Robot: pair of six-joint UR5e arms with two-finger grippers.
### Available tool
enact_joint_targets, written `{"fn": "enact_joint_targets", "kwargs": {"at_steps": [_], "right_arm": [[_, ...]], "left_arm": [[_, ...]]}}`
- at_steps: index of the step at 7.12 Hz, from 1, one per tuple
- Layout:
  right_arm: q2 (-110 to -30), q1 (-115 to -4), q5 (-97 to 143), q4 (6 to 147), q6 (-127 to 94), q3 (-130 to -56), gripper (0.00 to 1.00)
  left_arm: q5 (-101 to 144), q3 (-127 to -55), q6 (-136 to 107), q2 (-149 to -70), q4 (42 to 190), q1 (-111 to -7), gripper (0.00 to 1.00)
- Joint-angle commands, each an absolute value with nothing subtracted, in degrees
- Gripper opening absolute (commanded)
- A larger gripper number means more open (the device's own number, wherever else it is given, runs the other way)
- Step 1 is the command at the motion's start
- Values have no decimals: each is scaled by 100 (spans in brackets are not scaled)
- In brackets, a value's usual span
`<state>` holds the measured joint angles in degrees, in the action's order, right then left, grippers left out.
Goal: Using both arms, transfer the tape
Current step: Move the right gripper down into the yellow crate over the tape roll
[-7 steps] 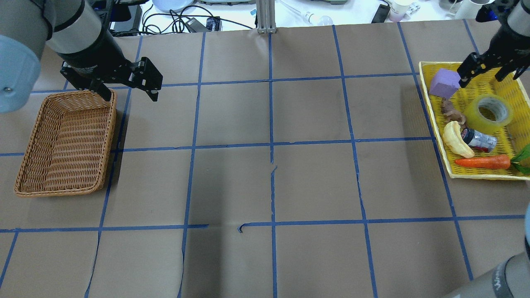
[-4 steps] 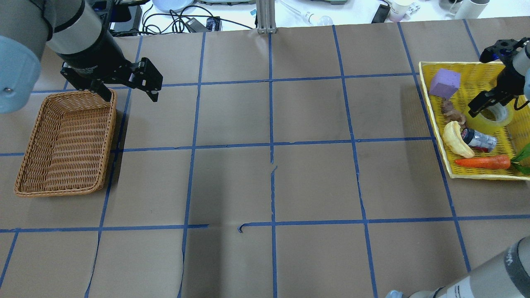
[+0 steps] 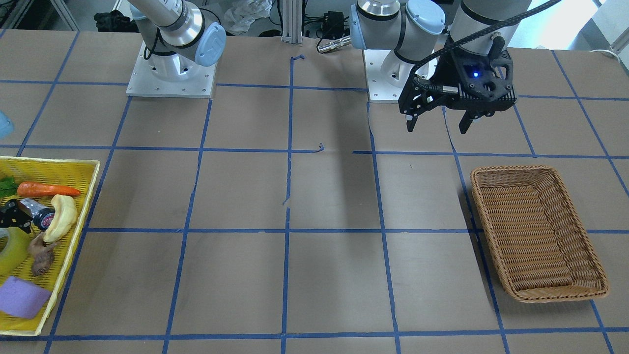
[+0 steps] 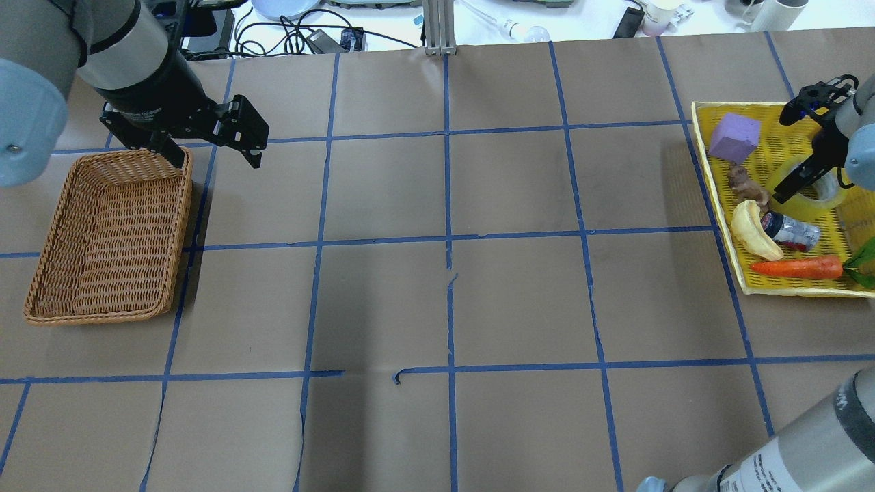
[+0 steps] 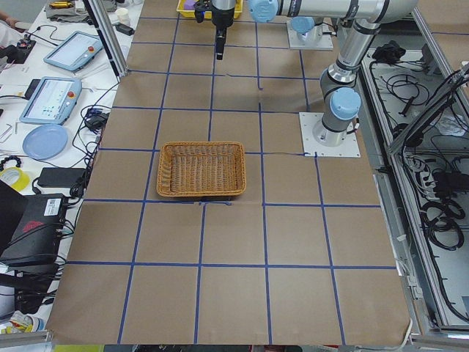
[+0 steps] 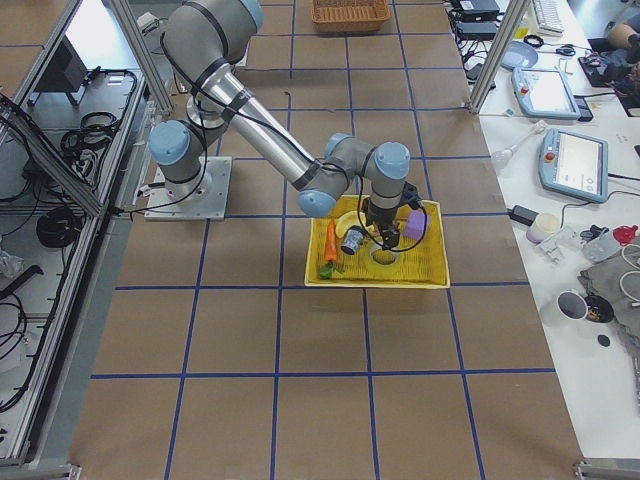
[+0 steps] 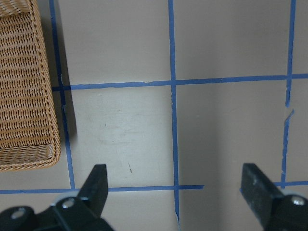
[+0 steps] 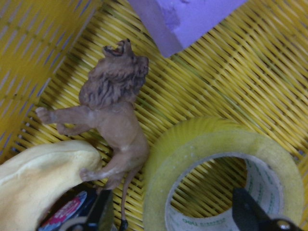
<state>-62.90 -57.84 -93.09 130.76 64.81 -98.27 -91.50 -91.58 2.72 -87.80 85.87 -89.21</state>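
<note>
The yellow tape roll (image 4: 827,199) lies flat in the yellow tray (image 4: 786,130) at the table's right end. It also shows in the front view (image 3: 10,250) and the right wrist view (image 8: 192,144). My right gripper (image 4: 806,181) is open and low over the roll. In the right wrist view (image 8: 175,214) it straddles the roll's wall, one finger outside and one over the core hole. My left gripper (image 4: 217,162) is open and empty, hovering beside the far corner of the wicker basket (image 4: 109,232). The left wrist view (image 7: 175,185) shows only bare table between its fingers.
The tray also holds a purple block (image 4: 735,137), a brown lion figure (image 8: 115,110), a pale banana (image 4: 752,229), a small jar (image 4: 793,232) and a carrot (image 4: 796,266), all close to the roll. The wicker basket stands empty at the left end.
My right gripper has moved from above the purple block down and forward onto the tape roll, staying open. The left arm has not moved.
</note>
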Motion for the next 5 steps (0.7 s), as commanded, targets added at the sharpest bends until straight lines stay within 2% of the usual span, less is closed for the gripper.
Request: {"fn": "enact_joint_targets", "kwargs": {"at_steps": [1,2,3,4,5], "right_arm": [[-6249,-5783,-9282,13113,6557,-9879,63],[-6258,-5783,-9299,13105,6548,-9870,37],[-6258,-5783,-9290,13096,6513,-9879,16],[-6301,-5783,-9307,13070,6487,-9862,0],[-6363,-5783,-9316,13035,6478,-9835,0]], "left_arm": [[-9149,-9158,272,-8780,8587,-8921,100],[-9149,-9158,272,-8780,8587,-8921,100],[-9149,-9158,272,-8780,8587,-8921,100],[-9149,-9158,272,-8780,8587,-8921,100],[-9149,-9158,272,-8772,8587,-8921,100]]}}
